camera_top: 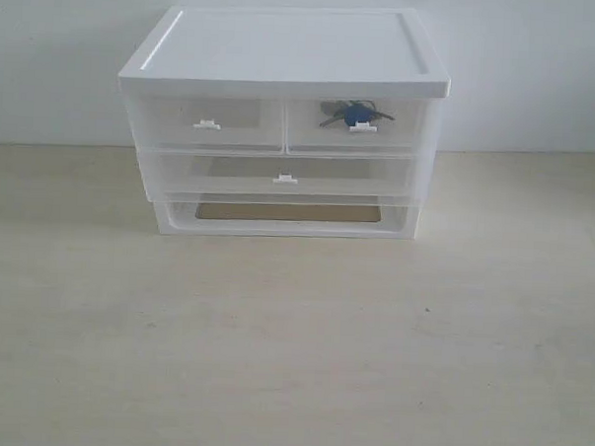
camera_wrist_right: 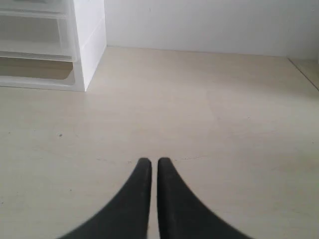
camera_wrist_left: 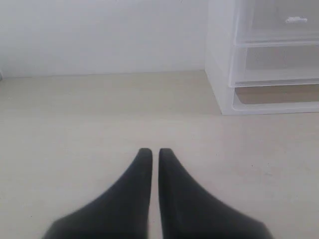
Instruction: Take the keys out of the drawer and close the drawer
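A white translucent drawer unit [camera_top: 285, 55] stands at the back of the pale table. Its top right drawer [camera_top: 356, 127] is pushed in, and the keys [camera_top: 354, 114] with a blue fob show dimly through its front. In the exterior view neither arm appears. My left gripper [camera_wrist_left: 151, 151] hovers shut over bare table, with the unit's corner [camera_wrist_left: 219, 74] far ahead and to one side. My right gripper [camera_wrist_right: 151, 161] is also shut over bare table, and the unit's other corner [camera_wrist_right: 89, 45] lies well beyond it. Nothing is held by either.
Beside the keys' drawer is its twin [camera_top: 205, 122], with a full-width drawer [camera_top: 280, 176] below and an open bottom slot [camera_top: 288, 213]. A white wall [camera_top: 541, 66] backs the table. The table's edge [camera_wrist_right: 304, 74] shows in the right wrist view.
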{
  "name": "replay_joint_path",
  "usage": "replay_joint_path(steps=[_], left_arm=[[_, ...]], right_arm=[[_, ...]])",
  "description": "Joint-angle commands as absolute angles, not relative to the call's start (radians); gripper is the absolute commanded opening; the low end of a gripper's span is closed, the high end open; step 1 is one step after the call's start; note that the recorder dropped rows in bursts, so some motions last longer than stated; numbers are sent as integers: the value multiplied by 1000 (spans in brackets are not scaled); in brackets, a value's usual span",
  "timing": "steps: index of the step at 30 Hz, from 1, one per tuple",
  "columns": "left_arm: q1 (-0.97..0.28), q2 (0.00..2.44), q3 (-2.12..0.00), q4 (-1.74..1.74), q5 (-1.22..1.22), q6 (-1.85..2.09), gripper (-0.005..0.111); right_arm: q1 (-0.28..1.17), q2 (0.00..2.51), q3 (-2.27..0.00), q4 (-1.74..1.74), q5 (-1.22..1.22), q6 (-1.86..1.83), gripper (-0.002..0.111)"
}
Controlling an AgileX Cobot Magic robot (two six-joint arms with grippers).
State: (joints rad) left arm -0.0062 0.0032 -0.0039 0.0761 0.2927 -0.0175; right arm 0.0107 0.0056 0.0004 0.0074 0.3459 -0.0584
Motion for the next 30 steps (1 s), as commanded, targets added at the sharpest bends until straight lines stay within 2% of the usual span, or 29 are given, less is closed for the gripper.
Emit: replay_joint_path(steps=[1, 14, 17, 24, 30], left_arm=[[-2, 0, 0, 69, 293, -14, 4], [-2, 0, 0, 94, 282, 20, 4], [-2, 0, 0, 145, 136, 95, 4], [-2, 0, 0, -45, -95, -31, 4], [-2, 0, 0, -62, -151, -280, 4]], right_arm=[[9, 0, 0, 8, 334, -58, 3], [9, 0, 0, -17, 329, -89, 3], [9, 0, 0, -27, 236, -123, 3], [9, 0, 0, 17, 0, -99, 3], [9, 0, 0, 98, -220, 196, 3]])
